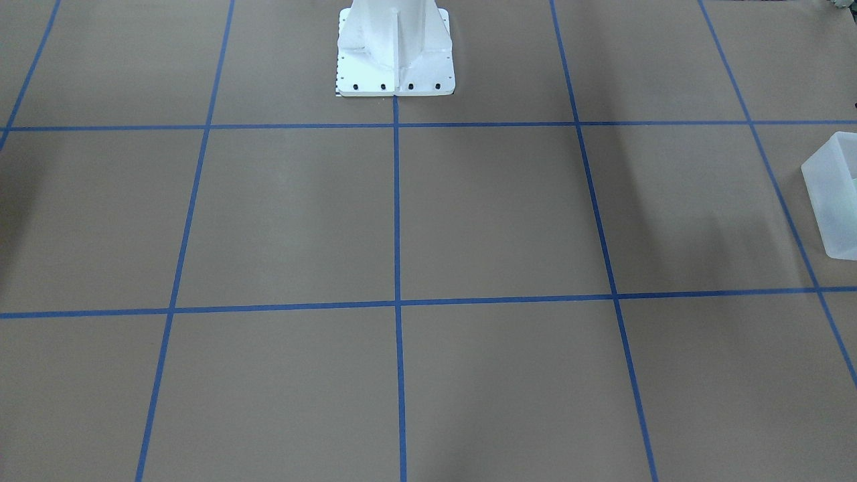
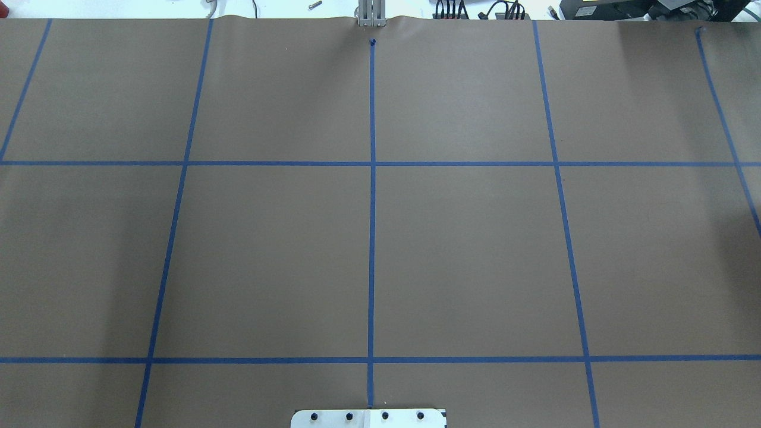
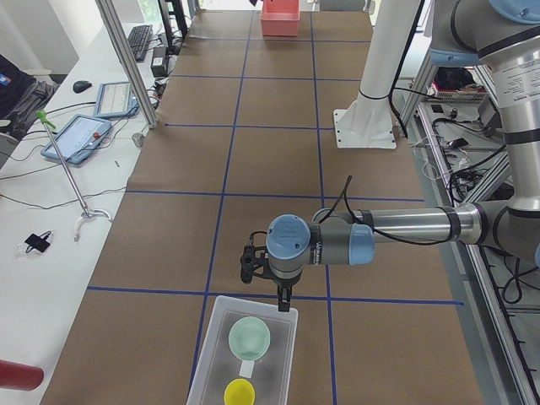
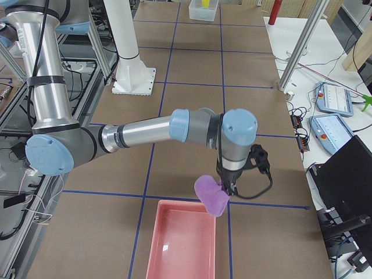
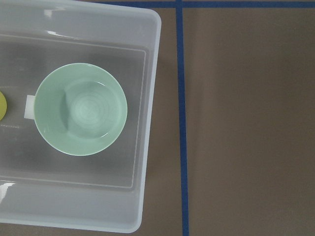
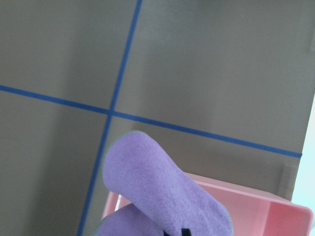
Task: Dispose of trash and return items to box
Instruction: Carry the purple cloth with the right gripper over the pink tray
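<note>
Box [image 3: 213, 337]: frosted white tub with rounded corners, standing at the left end of the bench [image 2: 464, 255].

Bowl [image 5: 81, 115]: round, pale mint green, upright on the box floor, nearer the wall that faces the bench centre. Faint rings show in its bottom.

Cup [image 3: 240, 391]: small, yellow, mouth up, also in the box. It stands beside the bowl on the side towards the bench's end, and the two are apart.

Left arm [image 3: 405, 224]: reaches out level. The left jaws hang over the box's inner rim. They show only in the left side view, as a small dark shape, so I cannot tell how far open they are.

Right arm [image 4: 145, 131]: the right jaws are closed on a purple fleece cloth [image 4: 211, 196]. It is folded over and hangs above the rim of a pink bin [image 4: 174, 256] at the right end of the bench.

Limits of view:
- The left wrist view shows only a yellow sliver of the cup at its edge.
- The left side view cuts off the box's outer end.
- The front view catches only one corner of the box.
- Box and bin both lie outside the overhead view.
- In the right wrist view the cloth covers nearly all of the jaws, and only a dark speck shows in the fold.
</note>
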`<control>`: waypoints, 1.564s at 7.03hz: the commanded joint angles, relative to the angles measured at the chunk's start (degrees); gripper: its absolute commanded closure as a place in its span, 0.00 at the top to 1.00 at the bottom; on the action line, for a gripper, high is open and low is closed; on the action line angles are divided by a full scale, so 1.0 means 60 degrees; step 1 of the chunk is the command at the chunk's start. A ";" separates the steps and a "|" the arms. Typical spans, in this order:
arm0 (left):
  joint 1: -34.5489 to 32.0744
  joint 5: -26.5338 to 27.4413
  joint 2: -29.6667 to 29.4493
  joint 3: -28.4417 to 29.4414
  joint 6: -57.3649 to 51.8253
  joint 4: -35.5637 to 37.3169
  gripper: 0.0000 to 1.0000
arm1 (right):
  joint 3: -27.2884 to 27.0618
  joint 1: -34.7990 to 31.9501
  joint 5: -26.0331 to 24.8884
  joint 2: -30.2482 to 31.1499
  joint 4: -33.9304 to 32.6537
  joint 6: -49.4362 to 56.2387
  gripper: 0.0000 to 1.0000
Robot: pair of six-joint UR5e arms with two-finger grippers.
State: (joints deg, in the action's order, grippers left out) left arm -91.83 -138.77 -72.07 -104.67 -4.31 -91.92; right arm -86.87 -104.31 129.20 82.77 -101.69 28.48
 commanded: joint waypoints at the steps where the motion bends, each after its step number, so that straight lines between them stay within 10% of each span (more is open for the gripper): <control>1: -0.0002 -0.0001 0.0000 -0.0015 0.0000 -0.0016 0.98 | 0.0899 -0.0135 -0.0176 0.1214 0.2455 0.0059 0.00; 6: -0.0002 -0.0002 -0.0015 -0.0044 0.0015 -0.0031 0.98 | -0.1442 -0.0135 0.0147 0.3094 0.2171 0.0015 0.00; 11: -0.0002 -0.0016 -0.0030 -0.0059 0.0015 -0.0046 0.98 | -0.0406 0.0230 0.0117 0.2962 0.2387 0.0030 0.00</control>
State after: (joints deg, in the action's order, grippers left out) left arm -91.81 -138.87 -72.23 -104.97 -4.22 -92.13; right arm -90.49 -103.78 129.69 100.60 -87.85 28.87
